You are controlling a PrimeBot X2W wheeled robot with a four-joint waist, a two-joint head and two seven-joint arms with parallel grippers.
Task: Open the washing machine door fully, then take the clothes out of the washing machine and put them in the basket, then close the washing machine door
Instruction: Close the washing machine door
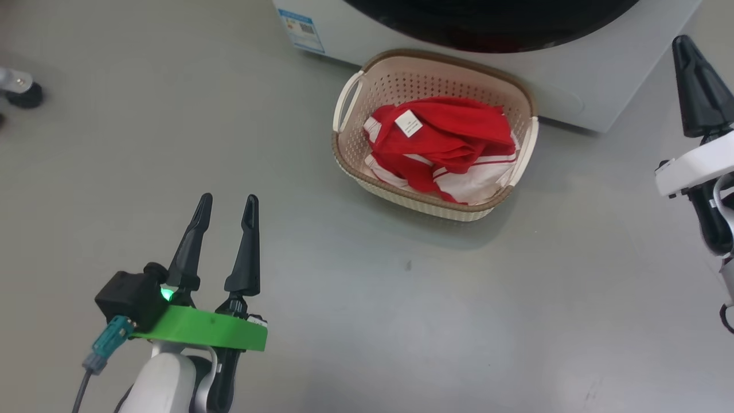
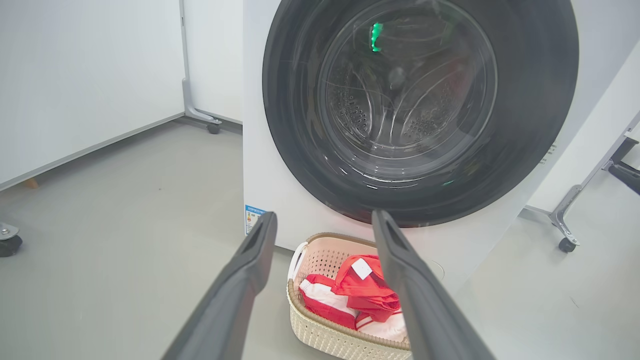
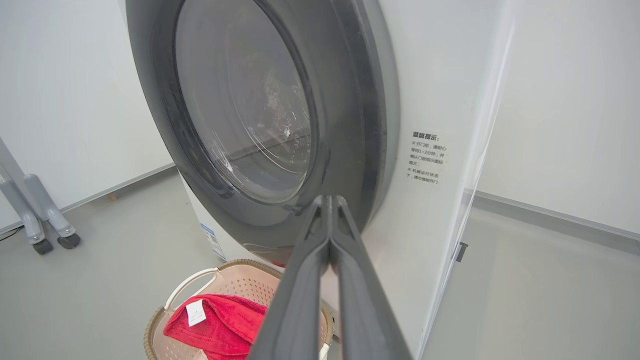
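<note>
The washing machine (image 2: 260, 165) stands white ahead of me, its door (image 2: 300, 150) with the black rim and glass window lying flat against the front, closed. Red and white clothes (image 1: 444, 143) lie heaped in the cream basket (image 1: 352, 166) on the floor right before the machine. My left gripper (image 1: 227, 205) hovers open and empty at the lower left, well short of the basket. My right gripper (image 3: 328, 201) is shut on nothing, fingertips well clear of the door's (image 3: 350, 125) right rim; in the head view its dark finger (image 1: 697, 86) rises at the far right.
Grey floor spreads around the basket. White partition panels on wheeled feet (image 2: 214, 127) stand left of the machine, another wheeled foot (image 2: 565, 242) to its right. A caster (image 1: 26, 94) sits at the far left. A blue sticker (image 1: 302, 28) marks the machine's lower front.
</note>
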